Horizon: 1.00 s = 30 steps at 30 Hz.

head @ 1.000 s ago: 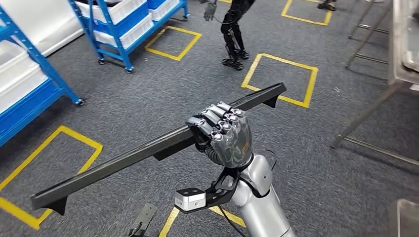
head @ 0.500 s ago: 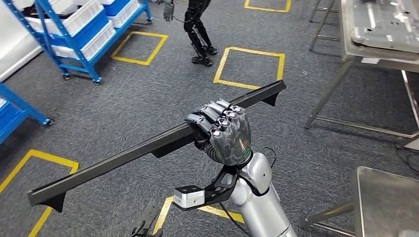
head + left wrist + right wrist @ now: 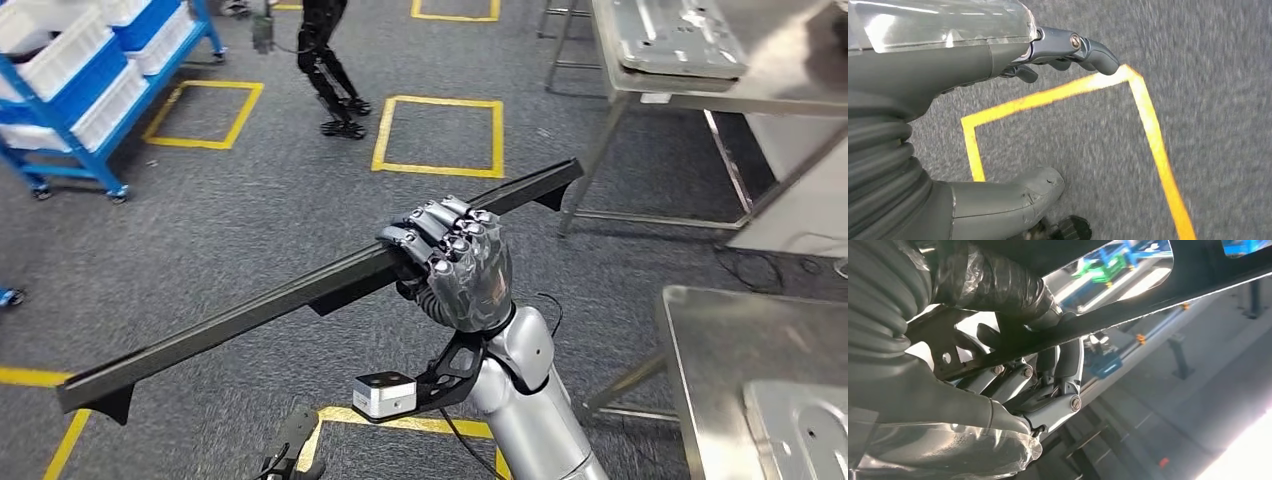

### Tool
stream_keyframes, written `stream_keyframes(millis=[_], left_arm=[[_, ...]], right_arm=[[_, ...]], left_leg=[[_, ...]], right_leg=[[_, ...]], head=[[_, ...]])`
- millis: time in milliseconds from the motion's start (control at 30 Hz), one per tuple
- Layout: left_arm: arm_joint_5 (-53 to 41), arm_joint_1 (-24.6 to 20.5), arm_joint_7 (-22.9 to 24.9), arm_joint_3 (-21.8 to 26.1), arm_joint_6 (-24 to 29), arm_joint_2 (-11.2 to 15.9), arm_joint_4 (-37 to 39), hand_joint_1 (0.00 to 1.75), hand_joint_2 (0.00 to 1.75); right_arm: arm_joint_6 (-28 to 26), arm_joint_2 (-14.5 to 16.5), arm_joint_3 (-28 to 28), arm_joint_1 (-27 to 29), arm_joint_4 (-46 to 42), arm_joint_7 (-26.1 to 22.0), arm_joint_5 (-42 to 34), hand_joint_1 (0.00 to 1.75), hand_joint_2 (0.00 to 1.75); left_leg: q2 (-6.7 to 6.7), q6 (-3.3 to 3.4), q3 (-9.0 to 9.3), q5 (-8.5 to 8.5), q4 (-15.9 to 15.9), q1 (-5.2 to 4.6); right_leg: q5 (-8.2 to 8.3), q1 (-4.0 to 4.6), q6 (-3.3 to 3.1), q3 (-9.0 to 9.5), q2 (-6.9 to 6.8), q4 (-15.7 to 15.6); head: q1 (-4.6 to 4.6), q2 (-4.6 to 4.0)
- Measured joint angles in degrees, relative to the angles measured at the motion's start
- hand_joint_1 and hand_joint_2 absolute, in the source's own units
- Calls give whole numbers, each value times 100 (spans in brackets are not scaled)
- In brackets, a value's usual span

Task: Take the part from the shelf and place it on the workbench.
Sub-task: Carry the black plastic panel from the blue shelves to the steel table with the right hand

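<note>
1. The whole head view has swung since the earlier pictures: the camera turned, not the things.
2. The blue shelf [image 3: 75, 95] has slid toward the left edge.
3. A steel counter [image 3: 720, 340] has come in at lower right.
4. Another counter [image 3: 790, 90] now shows at upper right.
5. The yellow floor square [image 3: 438, 137] lies further left.

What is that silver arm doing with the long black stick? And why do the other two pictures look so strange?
That arm belongs to a walking robot. The big picture comes from a camera high on its body, looking down. Its right hand grips a long black part near the middle, carrying it over the grey floor toward a metal workbench. Blue shelves stand behind. The odd pictures come from small cameras at the wrists. One shows the left hand, holding nothing, above yellow floor tape. The other sees the right hand's fingers around the part.
</note>
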Motion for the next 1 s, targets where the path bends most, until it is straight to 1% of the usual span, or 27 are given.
stream_keyframes(millis=[33,67,100,133,167,200,233,300,333,400,433,467,500,533,567,600,633,667,700,733,767,800,833,867,900,967,1000], left_arm=[[29,7,5,3,-35,0,0,0,175],[58,10,10,7,-76,-1,0,0,175],[86,8,15,11,-124,-1,0,0,175],[111,6,19,19,-180,-1,0,0,175],[136,3,23,29,-240,0,0,0,175],[155,2,29,41,-299,2,0,0,175],[178,2,38,54,-355,4,0,0,175],[218,4,65,81,-446,7,0,0,175],[232,4,79,93,-475,7,0,0,175],[234,12,91,108,-503,8,0,0,175],[233,24,87,114,-505,12,0,0,175],[232,41,80,120,-502,16,0,0,175],[234,61,72,126,-496,21,0,0,175],[237,79,67,131,-484,25,0,0,175],[239,93,66,134,-469,27,0,0,175],[241,99,66,135,-456,28,0,0,175],[244,101,66,137,-443,28,0,0,175],[251,100,65,141,-432,31,0,0,175],[263,98,63,146,-413,34,0,0,175],[292,99,56,154,-390,36,0,0,175],[348,99,42,171,-367,38,0,0,175],[425,97,20,196,-348,37,0,0,175],[530,90,-15,231,-345,33,-1,0,175],[646,76,-61,282,-356,31,-1,0,175],[760,61,-113,342,-373,28,-2,0,175],[947,40,-215,478,-402,30,-2,0,175],[1007,39,-249,541,-406,32,-2,0,175]], right_arm=[[0,-17,2,8,0,10,3,175,175],[0,-33,3,14,-1,17,9,175,175],[0,-47,3,16,-7,20,19,175,175],[0,-58,4,16,-19,22,32,175,175],[0,-64,7,16,-32,29,46,175,175],[0,-69,9,18,-47,42,61,175,175],[0,-73,12,20,-58,55,73,175,175],[0,-79,14,28,-77,75,94,175,175],[0,-83,13,34,-90,77,100,175,175],[0,-85,13,42,-119,89,116,175,175],[0,-85,13,49,-126,101,129,175,175],[0,-87,14,64,-129,113,143,175,175],[0,-91,14,90,-129,121,156,175,175],[0,-97,14,126,-130,123,166,175,175],[0,-105,14,162,-132,121,170,175,175],[0,-111,14,190,-138,119,171,175,175],[0,-115,14,208,-146,114,171,175,175],[0,-116,14,215,-155,106,171,175,175],[0,-116,14,220,-164,92,171,175,175],[0,-116,14,231,-175,73,171,175,175],[0,-118,11,248,-190,49,167,175,175],[-1,-119,8,272,-209,28,164,175,175],[-1,-124,-1,295,-233,9,161,175,175],[-2,-131,-12,311,-258,-4,156,175,175],[-2,-137,-21,319,-279,-10,151,175,175],[-2,-151,-30,328,-302,-6,142,175,175],[-2,-161,-30,339,-304,1,139,175,175]], left_leg=[[85,-3,-16,-7,17,-2],[167,-9,-29,-17,36,-1],[238,-23,-36,-31,60,2],[300,-43,-41,-52,94,2],[353,-72,-48,-80,135,-10],[399,-102,-53,-103,170,-23],[444,-130,-55,-121,194,-35],[532,-180,-45,-135,201,-37],[499,-211,-45,-170,225,-22],[273,-271,-156,-412,525,6],[127,-297,-289,-609,847,22],[38,-312,-456,-808,1238,29],[0,-321,-611,-942,1591,33],[-19,-321,-704,-976,1798,36],[-32,-313,-691,-886,1774,37],[-61,-298,-578,-705,1535,40],[-140,-278,-394,-487,1138,46],[-284,-256,-215,-327,752,55],[-411,-238,-83,-235,458,60],[-507,-224,-11,-205,288,59],[-541,-212,6,-217,241,52],[-489,-192,13,-201,211,44],[-420,-161,21,-170,173,52],[-348,-116,35,-131,121,62],[-264,-70,46,-94,69,68],[-106,-14,46,-61,25,56],[-23,-8,35,-61,30,44]], right_leg=[[-6,-11,13,-33,-30,111],[80,-20,26,36,-59,26],[241,-26,33,216,-110,-267],[380,-21,29,445,-227,-670],[486,-5,8,638,-332,-1012],[537,13,-22,765,-403,-1242],[538,33,-55,810,-433,-1341],[558,45,-118,794,-314,-1340],[574,34,-149,791,-261,-1354],[612,-1,-209,788,-156,-1382],[624,-10,-229,783,-100,-1386],[632,-11,-242,774,-39,-1384],[638,-8,-249,767,29,-1379],[641,-5,-252,762,101,-1372],[642,-4,-252,760,175,-1363],[643,-4,-250,761,250,-1352],[645,-7,-246,760,321,-1343],[651,-4,-229,750,389,-1334],[665,-10,-202,730,454,-1329],[684,-20,-166,705,514,-1332],[711,-32,-120,680,574,-1344],[741,-46,-73,663,637,-1368],[746,-49,-36,651,647,-1373],[695,-34,-8,615,562,-1319],[576,-13,9,535,421,-1154],[200,12,19,248,94,-517],[45,7,25,91,23,-162]], head=[[-1,0],[-1,0],[-1,0],[0,0],[-2,0],[-2,0],[-2,0],[-2,0],[-3,0],[-4,0],[-5,0],[-5,0],[-4,0],[-4,0],[-4,0],[-4,0],[-4,0],[-4,0],[-5,0],[-3,0],[-4,0],[-4,0],[-3,0],[3,0],[9,0],[22,0],[21,0]])
